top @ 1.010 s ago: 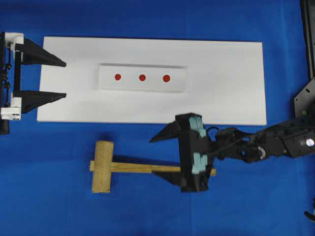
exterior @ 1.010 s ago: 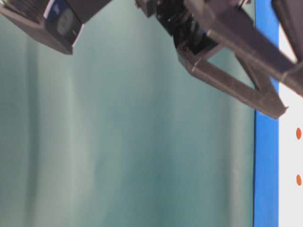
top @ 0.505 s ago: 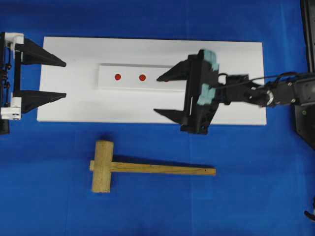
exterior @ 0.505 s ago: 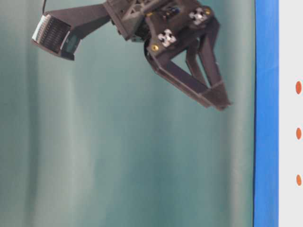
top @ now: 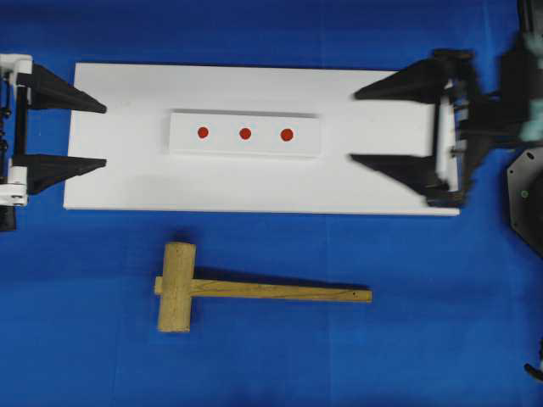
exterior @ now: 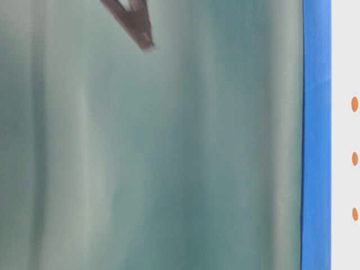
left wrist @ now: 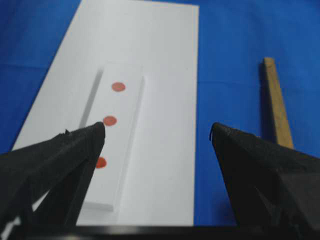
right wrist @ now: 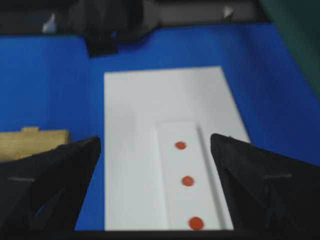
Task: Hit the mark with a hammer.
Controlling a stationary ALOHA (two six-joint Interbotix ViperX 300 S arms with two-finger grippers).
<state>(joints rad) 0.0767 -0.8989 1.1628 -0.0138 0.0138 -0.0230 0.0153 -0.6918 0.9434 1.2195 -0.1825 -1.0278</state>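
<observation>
Blue cloth (top: 280, 356) covered the worktop in the overhead view, and a white board (top: 119, 178) lay across its far half with a raised white strip (top: 182, 144) at its middle bearing three red dots (top: 245, 133) in a row. The hammer (top: 182, 288) lay on the cloth just off the board's near edge, head toward the left end and handle running right, touched by neither arm. The left gripper (top: 100, 136) sat at the board's left edge, jaws spread wide and holding nothing; the right gripper (top: 356, 125) hung over the board's right end, likewise spread and empty, its fingertips pointing toward the strip. In the table-level view, mostly a blurred green backdrop showed, with one dark fingertip (exterior: 138, 25) at the top edge, a blue band of cloth (exterior: 316, 135) down the right side and three dots (exterior: 355, 158) at the frame's right edge; the fingertip belonged to the right gripper. From the left wrist, the two black fingers (left wrist: 55, 160) stood wide apart, framing the strip (left wrist: 125, 150) and dots (left wrist: 110, 120), and the handle's end (left wrist: 276, 105) lay off the board's right edge. From the right wrist, the fingers (right wrist: 55, 175) were again parted, the dots (right wrist: 188, 181) between them and the hammer head (right wrist: 32, 142) at the left on the cloth.
</observation>
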